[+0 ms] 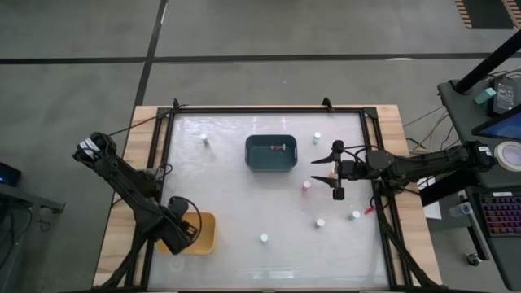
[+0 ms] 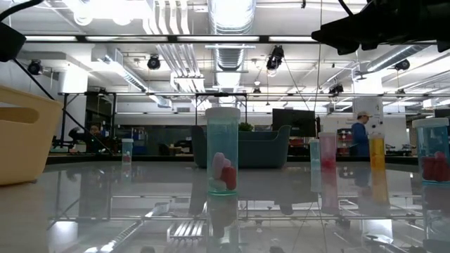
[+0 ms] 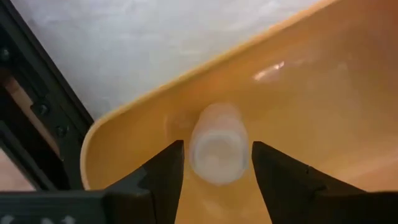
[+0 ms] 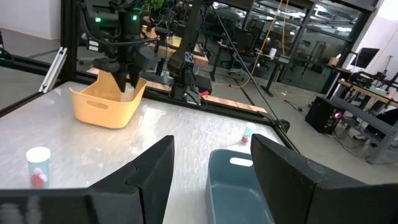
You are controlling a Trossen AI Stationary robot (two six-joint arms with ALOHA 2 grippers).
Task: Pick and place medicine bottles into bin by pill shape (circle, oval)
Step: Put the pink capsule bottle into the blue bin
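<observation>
L gripper (image 3: 214, 163) hangs over the yellow bin (image 1: 205, 233) at the table's near-left corner, fingers spread, a white-capped bottle (image 3: 217, 149) between them inside the bin; the wrist view doesn't settle whether the pads touch it. From across the table, the R wrist view shows that same gripper (image 4: 124, 79) dipped into the yellow bin (image 4: 106, 106).

R gripper (image 1: 337, 170) hovers w/ jaws wide and nothing in them, just right of the blue bin (image 1: 271, 153), which sits mid-table toward the far edge w/ one small item lying inside.

Loose bottles stand around the table (image 1: 236, 212): one far-left (image 1: 204, 139), one beside the blue bin's far-right corner (image 1: 317, 137), a pinkish one (image 1: 307, 185) close to the R gripper, two near-right (image 1: 321, 222) (image 1: 355, 215), and one near-centre (image 1: 264, 238). At table height, the closest clear bottle (image 2: 223, 150) shows red-pink pills; an orange-bodied bottle (image 2: 377, 152) stands off to the right.
</observation>
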